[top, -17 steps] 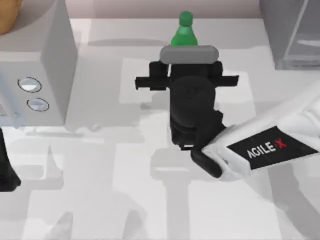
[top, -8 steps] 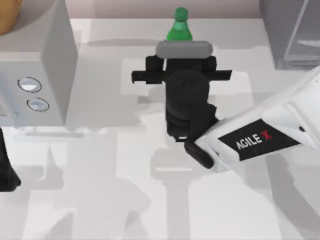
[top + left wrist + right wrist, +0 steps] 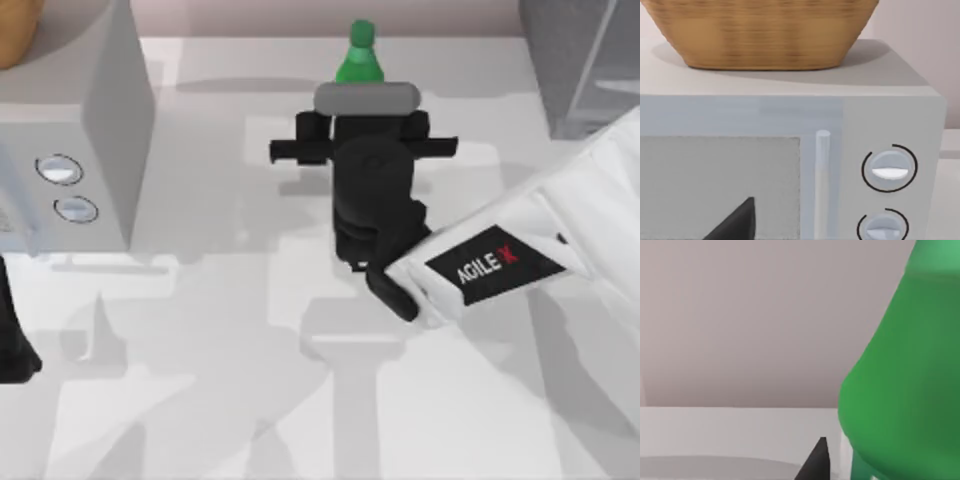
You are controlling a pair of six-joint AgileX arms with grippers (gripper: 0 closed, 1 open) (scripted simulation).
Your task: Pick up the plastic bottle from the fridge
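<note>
The right tool sits in the upper middle of the top view, just letting go of the plastic bottle, well away from the fridge at upper right. If the grip slips, the bottle could fall onto the table.

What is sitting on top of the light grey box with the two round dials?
A woven tan basket sits on the flat top of the light grey box with two round dials. The basket's inside is out of the picture, so whatever it holds can't be seen.
</note>
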